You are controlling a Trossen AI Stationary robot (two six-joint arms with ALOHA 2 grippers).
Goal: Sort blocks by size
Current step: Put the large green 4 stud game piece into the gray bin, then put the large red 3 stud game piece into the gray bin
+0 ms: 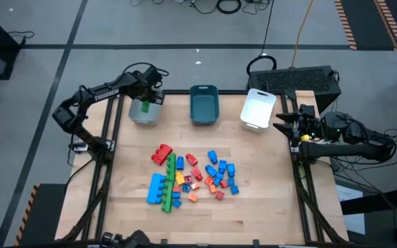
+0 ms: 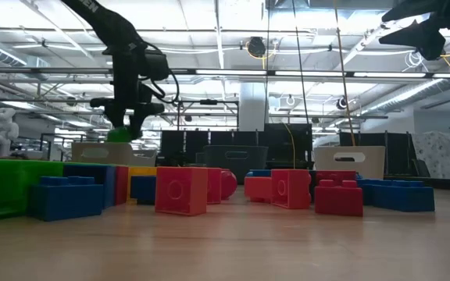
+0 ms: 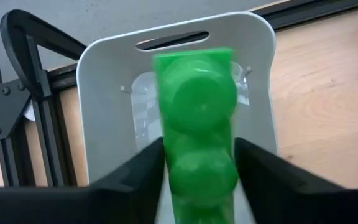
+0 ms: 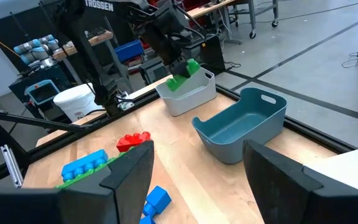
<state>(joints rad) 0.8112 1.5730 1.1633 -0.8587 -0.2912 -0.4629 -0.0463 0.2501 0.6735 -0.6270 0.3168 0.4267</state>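
Observation:
My left gripper (image 1: 145,103) hangs over the grey tray (image 1: 145,112) at the table's far left, opening around a green studded block (image 3: 199,134), which also shows in the right wrist view (image 4: 184,76) and in the low view (image 2: 118,135). The other blocks (image 1: 191,176), blue, red, green, orange and yellow, lie in a heap on the table's middle. My right gripper (image 1: 286,124) is open and empty above the table's right edge, near the white tray (image 1: 258,109). My left gripper is releasing the green block's two long sides (image 3: 168,155) from its two fingers, at the block's near end. The fingers come from above, slanting down, and lie along its sides. The block is lifted clear, above the grey tray's inside.
A teal tray (image 1: 204,103) stands between the grey tray and the white tray along the far edge. A long green bar (image 1: 169,180) and a blue brick (image 1: 157,186) lie at the heap's left. Bare wood lies at the near edge and both sides.

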